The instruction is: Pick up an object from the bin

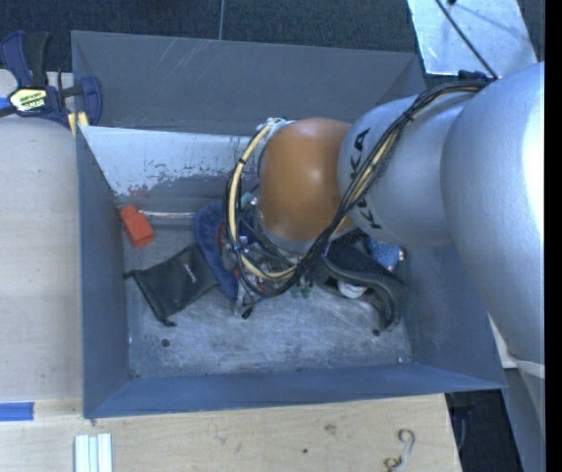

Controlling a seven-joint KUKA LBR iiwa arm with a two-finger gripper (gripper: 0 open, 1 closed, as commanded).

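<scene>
Camera view, gripper point(252, 288) low in bin point(102, 293), grip state unreadable, blue cloth point(211, 236) just left, black pouch point(173, 281) farther left.

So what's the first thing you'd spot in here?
The big silver arm reaching in from the right, with its round orange cover over the middle of the grey bin. Then the small orange block by the back wall on the left, and a flat black thing just in front of it.
</scene>
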